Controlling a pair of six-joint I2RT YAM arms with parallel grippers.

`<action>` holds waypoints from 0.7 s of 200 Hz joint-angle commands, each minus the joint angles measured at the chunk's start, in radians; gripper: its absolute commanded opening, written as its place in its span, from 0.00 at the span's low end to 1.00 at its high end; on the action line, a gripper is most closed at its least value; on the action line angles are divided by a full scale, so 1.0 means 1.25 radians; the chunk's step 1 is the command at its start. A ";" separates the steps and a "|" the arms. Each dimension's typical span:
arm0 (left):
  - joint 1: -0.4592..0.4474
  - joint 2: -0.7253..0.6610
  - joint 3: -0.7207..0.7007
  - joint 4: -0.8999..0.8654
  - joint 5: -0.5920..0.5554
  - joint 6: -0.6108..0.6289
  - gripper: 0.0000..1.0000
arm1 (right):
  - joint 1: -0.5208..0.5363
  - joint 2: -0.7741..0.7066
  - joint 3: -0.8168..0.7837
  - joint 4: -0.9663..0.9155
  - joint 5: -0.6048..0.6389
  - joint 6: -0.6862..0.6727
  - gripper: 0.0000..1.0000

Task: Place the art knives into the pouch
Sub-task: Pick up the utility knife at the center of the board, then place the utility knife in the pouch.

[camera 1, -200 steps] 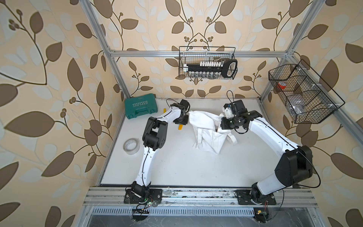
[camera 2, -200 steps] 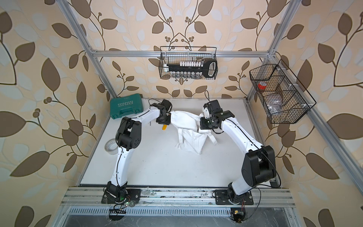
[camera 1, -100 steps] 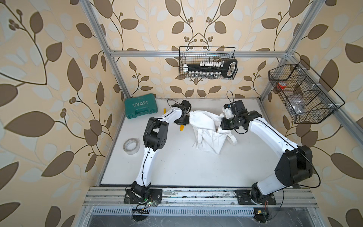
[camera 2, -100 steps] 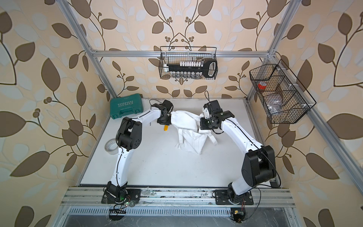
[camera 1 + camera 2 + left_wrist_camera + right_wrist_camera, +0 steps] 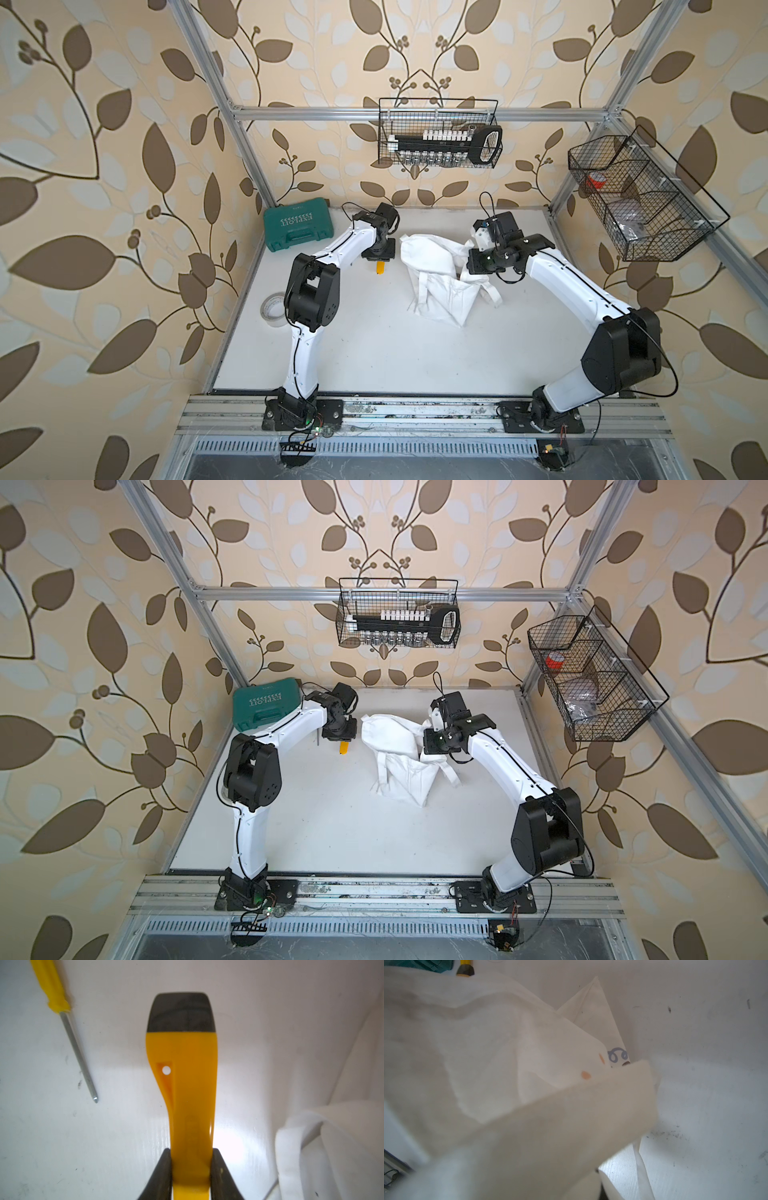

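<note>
The art knife [image 5: 182, 1084] is yellow with a black end, and my left gripper [image 5: 191, 1151] is shut on its yellow body. In both top views the knife [image 5: 380, 268] [image 5: 344, 748] points down from the left gripper [image 5: 379, 254] just left of the pouch. The pouch [image 5: 432, 266] [image 5: 390, 737] is a crumpled white cloth bag with loop handles. My right gripper [image 5: 478, 264] [image 5: 432, 744] is shut on its upper edge and holds the cloth raised. In the right wrist view the pouch [image 5: 488, 1053] fills most of the picture and hides the jaws.
A yellow-handled screwdriver [image 5: 54, 991] lies on the white table beside the knife. A green tool case [image 5: 298, 224] sits at the back left and a tape roll [image 5: 273, 309] at the left edge. Wire baskets [image 5: 438, 133] [image 5: 636, 199] hang on the back and right walls.
The left arm's elbow has shifted slightly to the left, with the knife still in its gripper. The right arm and the pouch have not visibly moved.
</note>
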State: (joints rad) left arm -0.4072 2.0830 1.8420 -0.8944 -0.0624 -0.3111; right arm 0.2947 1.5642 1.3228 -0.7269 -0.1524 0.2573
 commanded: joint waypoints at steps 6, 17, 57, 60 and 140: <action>-0.007 -0.109 -0.005 -0.034 -0.016 -0.013 0.21 | 0.005 0.000 -0.005 0.007 0.012 -0.007 0.00; -0.010 -0.134 -0.002 -0.040 -0.016 -0.008 0.21 | 0.005 0.004 -0.003 0.006 0.012 -0.006 0.00; -0.043 -0.192 0.013 -0.070 -0.020 0.005 0.22 | 0.005 0.005 0.001 0.002 0.017 -0.007 0.00; -0.046 -0.196 0.012 -0.070 -0.018 0.006 0.22 | 0.005 0.005 0.002 0.002 0.017 -0.007 0.00; -0.154 -0.289 -0.041 -0.079 0.012 -0.004 0.24 | 0.005 0.004 0.013 -0.010 0.036 -0.009 0.00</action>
State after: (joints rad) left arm -0.5663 1.8069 1.8210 -0.9779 -0.0589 -0.3141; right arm 0.2947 1.5646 1.3228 -0.7303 -0.1303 0.2573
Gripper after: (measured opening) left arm 0.272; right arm 0.048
